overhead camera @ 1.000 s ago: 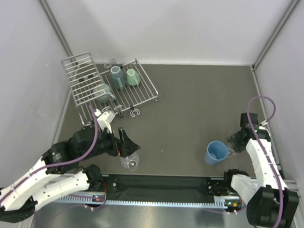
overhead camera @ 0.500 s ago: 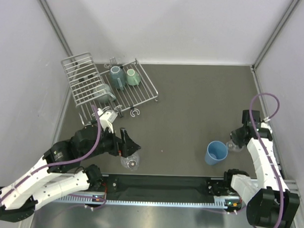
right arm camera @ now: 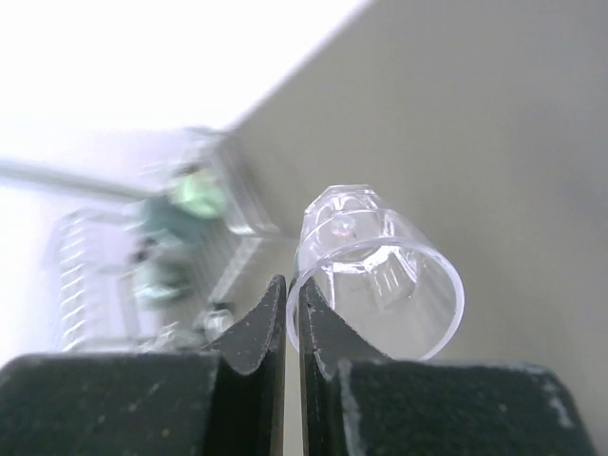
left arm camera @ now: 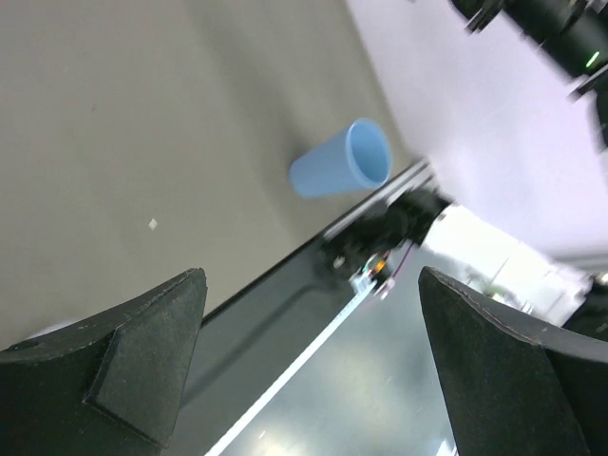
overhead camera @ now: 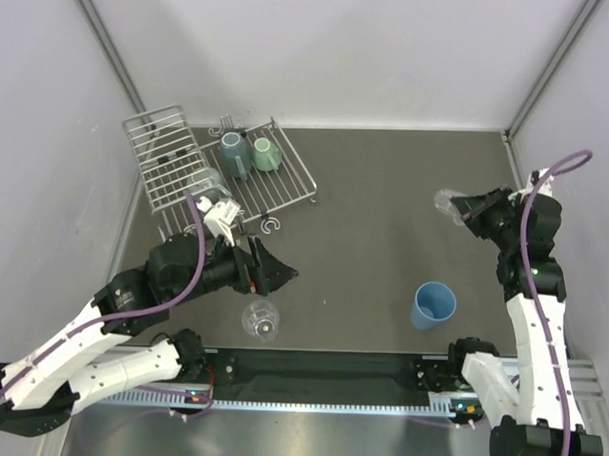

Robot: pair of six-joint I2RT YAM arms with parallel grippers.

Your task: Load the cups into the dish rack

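Clamped on a small clear glass [right arm camera: 380,271] above the right of the table [overhead camera: 386,181], the right claw [right arm camera: 293,302] had the dish rack [overhead camera: 286,195] far to its left, nearer the gaping, empty left claw [overhead camera: 268,267].

dish rack [overhead camera: 286,192]: upper left, on counter [overhead camera: 386,191] | two mugs [overhead camera: 232,150]: side by side in rack | large glass [overhead camera: 262,320]: lower left-centre, on counter | tumbler [overhead camera: 433,305]: lower right | small glass [overhead camera: 447,204]: mid-right of frame
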